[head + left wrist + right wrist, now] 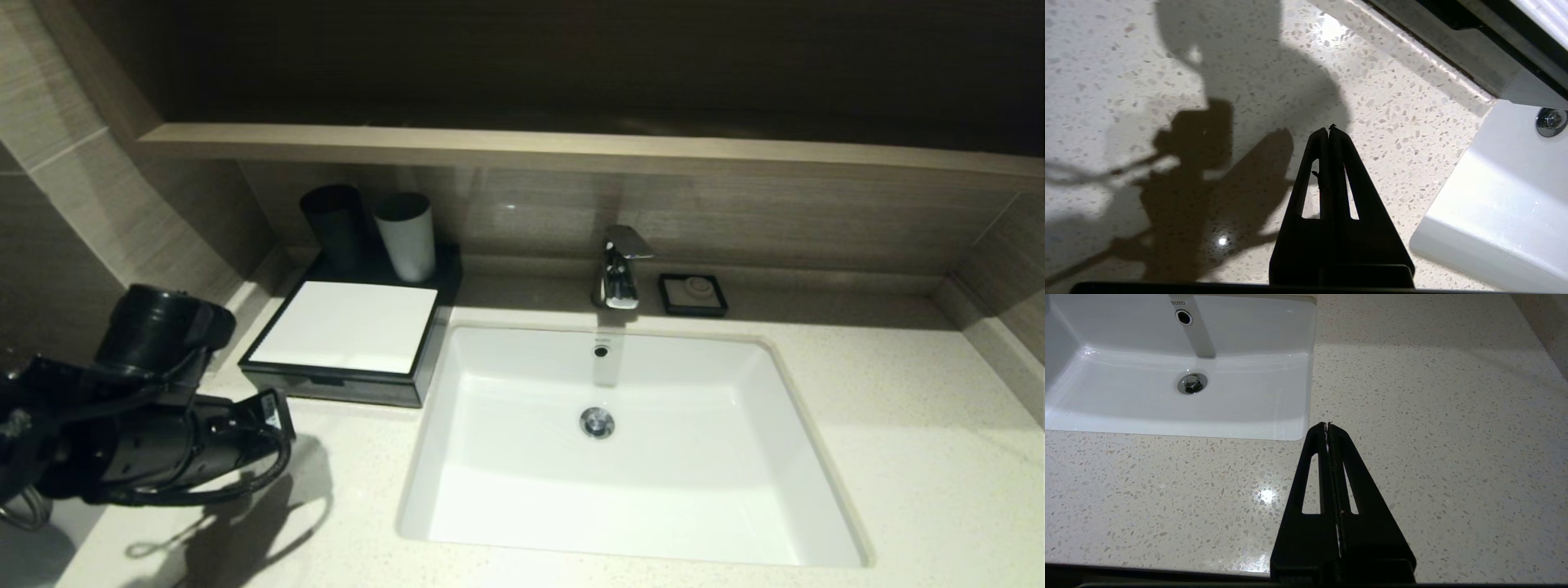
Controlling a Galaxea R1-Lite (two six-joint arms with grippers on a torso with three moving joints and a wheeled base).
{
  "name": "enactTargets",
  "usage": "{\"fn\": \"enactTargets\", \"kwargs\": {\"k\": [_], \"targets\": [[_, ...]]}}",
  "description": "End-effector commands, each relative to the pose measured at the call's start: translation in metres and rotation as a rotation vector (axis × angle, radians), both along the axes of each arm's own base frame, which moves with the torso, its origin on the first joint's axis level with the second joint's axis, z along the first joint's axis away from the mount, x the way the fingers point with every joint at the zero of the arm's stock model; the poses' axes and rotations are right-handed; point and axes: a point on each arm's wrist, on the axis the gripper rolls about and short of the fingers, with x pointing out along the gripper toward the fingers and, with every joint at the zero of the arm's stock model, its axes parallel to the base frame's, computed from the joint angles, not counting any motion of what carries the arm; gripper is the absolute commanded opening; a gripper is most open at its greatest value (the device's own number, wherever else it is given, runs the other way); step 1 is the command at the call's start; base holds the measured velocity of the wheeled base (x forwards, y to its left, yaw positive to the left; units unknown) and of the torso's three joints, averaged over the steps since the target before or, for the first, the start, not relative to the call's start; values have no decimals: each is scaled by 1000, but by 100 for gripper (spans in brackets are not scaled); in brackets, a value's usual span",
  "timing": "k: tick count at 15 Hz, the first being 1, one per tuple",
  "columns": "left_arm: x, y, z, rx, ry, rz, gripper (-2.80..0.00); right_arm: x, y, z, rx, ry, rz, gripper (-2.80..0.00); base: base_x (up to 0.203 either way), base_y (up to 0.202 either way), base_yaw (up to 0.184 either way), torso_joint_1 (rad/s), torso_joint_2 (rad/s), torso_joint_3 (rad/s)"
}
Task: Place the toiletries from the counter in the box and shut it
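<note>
The box, low and black with a flat white top panel, stands at the back left of the speckled counter, its drawer front flush with the body. A small round piece, likely soap, lies in the dish right of the faucet. My left arm hangs over the counter's front left corner, in front of the box. The left gripper is shut with nothing in it, above bare counter, with the box front ahead. My right gripper is also shut and empty, above the counter by the basin's near right corner; it is out of the head view.
The white inset basin fills the counter's middle, with a chrome faucet behind it. A black cup and a white cup stand on the back part of the box's top. A small black soap dish sits right of the faucet. A wood-look ledge runs above.
</note>
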Motion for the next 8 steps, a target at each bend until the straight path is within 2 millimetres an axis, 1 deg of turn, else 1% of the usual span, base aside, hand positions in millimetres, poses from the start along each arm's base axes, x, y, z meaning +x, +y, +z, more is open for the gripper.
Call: {"fn": "enactTargets", "kwargs": {"k": [1,5,8], "targets": [[-13,13,6,19,-36,21,-280,0,0,0,0,1,0,-280,0,0,0,0,0,0],[-30,38,10,98,-67,51,-280,0,0,0,0,1,0,-280,0,0,0,0,0,0],[-46,42,9,146,-117,17,-280,0,0,0,0,1,0,-280,0,0,0,0,0,0]]}}
